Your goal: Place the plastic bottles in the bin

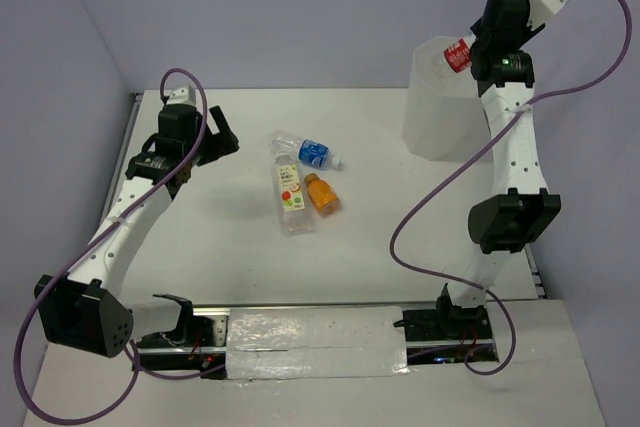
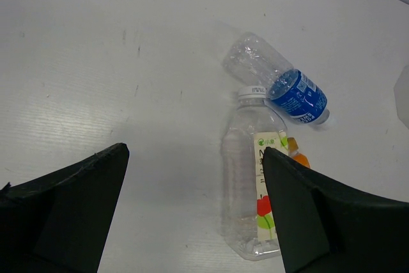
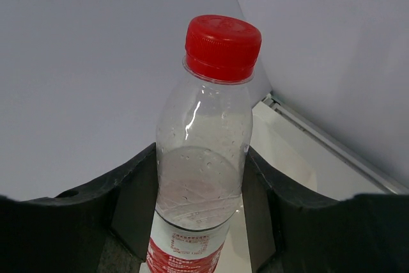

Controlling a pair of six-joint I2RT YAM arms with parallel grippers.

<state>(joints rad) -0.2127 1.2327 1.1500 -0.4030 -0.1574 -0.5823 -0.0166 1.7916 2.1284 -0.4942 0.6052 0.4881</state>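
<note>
Upper right: right fingers (image 3: 131, 199) clamp the red-capped bottle (image 1: 458, 55) over the bin (image 1: 435, 122), left fingers (image 2: 77, 215) gape empty near three bottles (image 1: 291, 192) on the desk (image 1: 220, 247); released off-centre, it could clip the rim and tumble out.

White table (image 1: 220, 247), flat and matte, a few faint scuffs showing in the left wrist view. Centre of the frame, three bottles down on their sides in a tight cluster. The blue-labelled bottle (image 1: 308, 151) lies slantwise at the top of the group, cap toward the lower right. Below it the fruit-labelled bottle (image 1: 289, 190) runs almost straight up the frame, its white cap touching the blue one's side. The orange-filled bottle (image 1: 321, 193) lies just beside it on the right. Upper right, well apart, the translucent bin (image 1: 435, 107) stands upright. Along the bottom edge, a silvery strip (image 1: 315, 339).
</note>
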